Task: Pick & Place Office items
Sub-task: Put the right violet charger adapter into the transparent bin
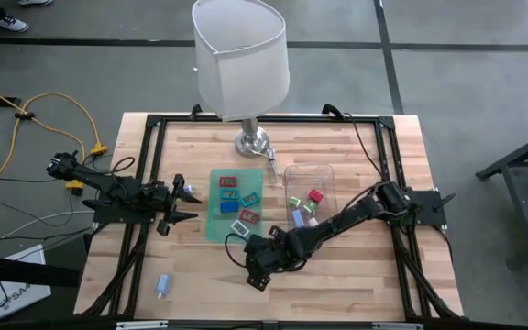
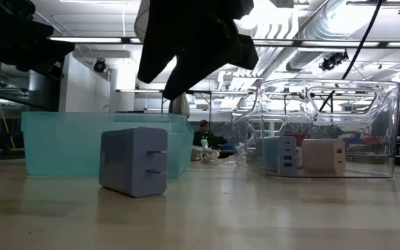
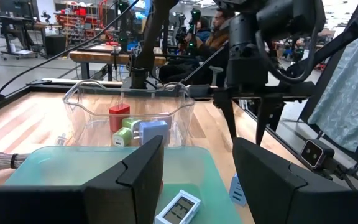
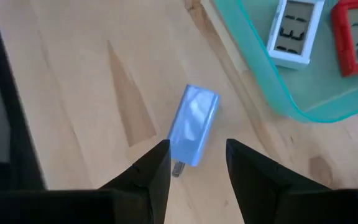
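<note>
right gripper (image 4: 196, 163) jaws apart over blue plug (image 4: 193, 132) | I fear clipping it sideways (it lies skewed) | left gripper (image 1: 183, 203) apart, waiting

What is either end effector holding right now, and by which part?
Nothing. The right end effector hangs open above a light blue charger on the table, not gripping it. The left end effector is open and empty too.

- i count one green bin (image 1: 216, 216), with six small flat gadgets (image 1: 237, 206) in it.
- one clear tray (image 1: 326, 174) holds about four chunky plugs (image 1: 304, 205); a precise count is hard.
- three light blue plugs lie loose on the table (image 1: 374, 284): one (image 4: 193, 124) under my right claw (image 4: 196, 159), one (image 1: 164, 285) near the front edge, one by my left claw.
- one lamp (image 1: 242, 64).
</note>
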### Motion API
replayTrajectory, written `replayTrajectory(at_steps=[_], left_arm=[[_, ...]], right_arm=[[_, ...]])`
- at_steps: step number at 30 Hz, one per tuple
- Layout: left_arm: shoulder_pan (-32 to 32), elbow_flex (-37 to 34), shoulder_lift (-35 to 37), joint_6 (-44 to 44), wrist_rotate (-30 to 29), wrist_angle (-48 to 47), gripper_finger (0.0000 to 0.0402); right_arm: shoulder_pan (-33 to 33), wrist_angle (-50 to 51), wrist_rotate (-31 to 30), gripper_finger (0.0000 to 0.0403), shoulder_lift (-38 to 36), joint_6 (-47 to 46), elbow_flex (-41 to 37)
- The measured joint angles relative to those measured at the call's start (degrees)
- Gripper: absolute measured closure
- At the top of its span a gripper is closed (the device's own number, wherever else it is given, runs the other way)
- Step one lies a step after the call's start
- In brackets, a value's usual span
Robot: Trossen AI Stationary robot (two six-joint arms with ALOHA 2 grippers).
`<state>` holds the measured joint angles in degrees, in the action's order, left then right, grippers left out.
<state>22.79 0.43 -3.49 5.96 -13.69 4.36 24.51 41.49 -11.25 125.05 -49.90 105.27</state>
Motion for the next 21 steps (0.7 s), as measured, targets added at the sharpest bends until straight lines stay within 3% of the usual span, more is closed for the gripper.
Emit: replayTrajectory(at_steps=[8, 21], left_arm=[[0.00, 0.00, 0.00, -0.02, 0.00, 0.02, 0.0216], [0.00, 0.00, 0.00, 0.00, 0.00, 0.00, 0.0216]], right_arm=[[4.28, -0.72, -11.06, 0.0260, 0.00, -3.10, -2.11], [8.19, -9.37, -17.79, 0.0247, 3.89, -5.65, -2.37]])
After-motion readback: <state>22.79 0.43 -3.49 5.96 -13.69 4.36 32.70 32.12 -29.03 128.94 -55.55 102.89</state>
